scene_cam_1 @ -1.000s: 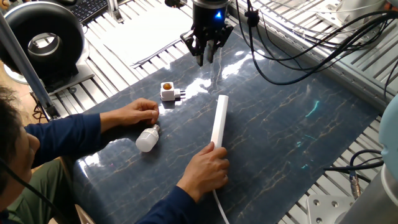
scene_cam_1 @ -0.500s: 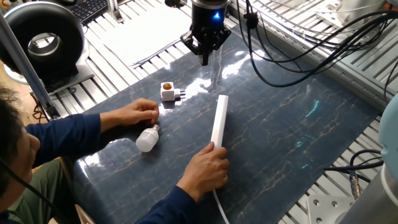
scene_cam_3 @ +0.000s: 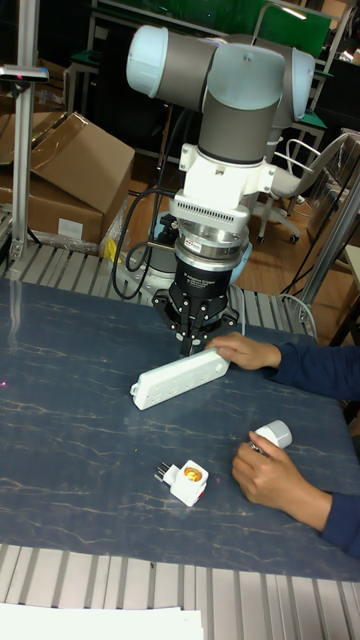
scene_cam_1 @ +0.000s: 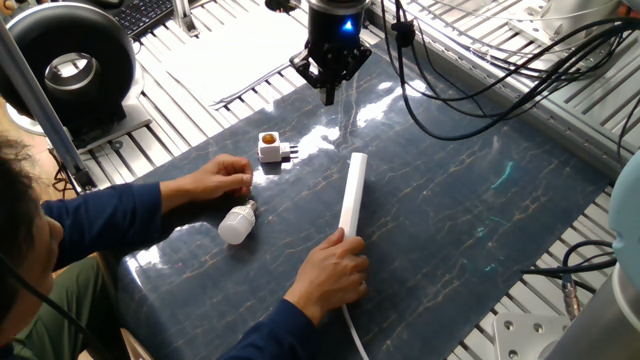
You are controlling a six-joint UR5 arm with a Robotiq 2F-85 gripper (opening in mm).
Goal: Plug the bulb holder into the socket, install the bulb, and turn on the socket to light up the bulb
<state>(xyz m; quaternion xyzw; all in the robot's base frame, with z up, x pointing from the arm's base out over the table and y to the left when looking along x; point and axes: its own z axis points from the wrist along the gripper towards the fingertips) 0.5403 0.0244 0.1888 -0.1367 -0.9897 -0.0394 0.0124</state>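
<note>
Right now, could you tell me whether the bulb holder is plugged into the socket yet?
Not plugged in. The bulb holder lies loose on the mat, prongs exposed, apart from the socket.

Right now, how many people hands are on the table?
2. One hand rests on the near end of the socket. The other hand lies by the bulb, close to the bulb holder.

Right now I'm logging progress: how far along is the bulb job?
Nothing is done. The bulb holder lies unplugged on the table, apart from the socket; the bulb lies loose by a person's hand. The claw hangs shut and empty above. All steps remain.
</note>
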